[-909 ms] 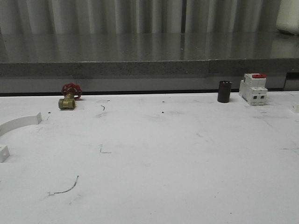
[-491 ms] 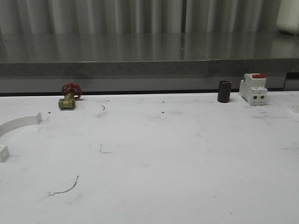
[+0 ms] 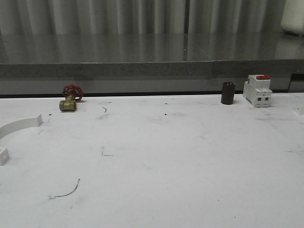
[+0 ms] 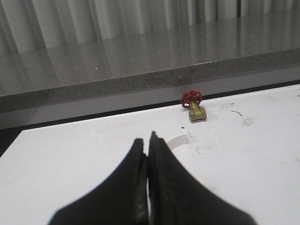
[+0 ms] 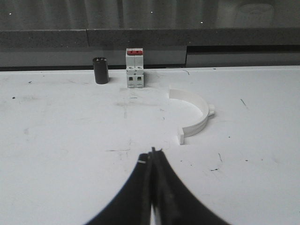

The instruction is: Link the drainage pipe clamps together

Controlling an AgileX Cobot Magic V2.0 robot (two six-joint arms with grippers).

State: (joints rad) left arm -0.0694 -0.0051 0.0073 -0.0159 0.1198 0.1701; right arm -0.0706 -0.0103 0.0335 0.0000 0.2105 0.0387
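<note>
White clamp half (image 5: 193, 115) beside breaker (image 5: 134, 68)

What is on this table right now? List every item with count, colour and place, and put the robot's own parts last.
Drainage pipe clamps: two, white. One lies at the table's left edge in the front view, partly cut off; the other lies apart on the right, near the circuit breaker, in the right wrist view.
Valve: one, brass with a red handwheel, far left of the table.
Cylinder: one, dark, upright, far right.
Circuit breaker: one, white with a red switch, just right of the cylinder.
Table: one, white, scuffed with dark marks.
Counter: one, grey, behind the table.
Left gripper: black, shut, empty, over the table's left.
Right gripper: black, shut, empty, short of the right clamp.
</note>
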